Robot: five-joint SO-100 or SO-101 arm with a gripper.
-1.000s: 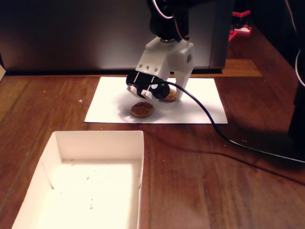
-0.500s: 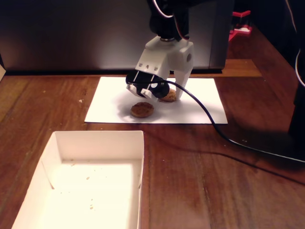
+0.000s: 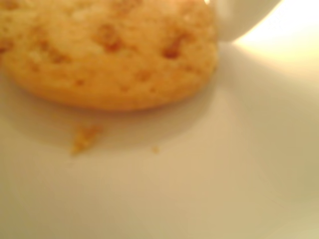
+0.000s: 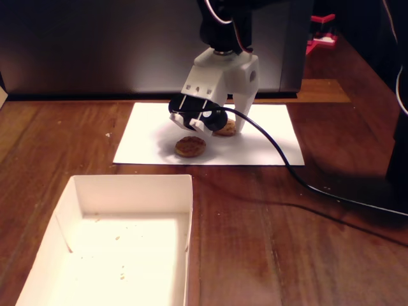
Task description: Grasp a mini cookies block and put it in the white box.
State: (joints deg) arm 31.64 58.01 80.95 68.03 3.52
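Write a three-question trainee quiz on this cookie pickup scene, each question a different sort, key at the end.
1. True or false: the white box already holds a whole cookie.
2. How many cookies lie on the paper sheet in the fixed view? A) one B) two C) four
3. Fill in: the gripper is lowered over the ___ cookie, beyond the near cookie.

Key: 1 false, only crumbs. 2 B. 3 far.
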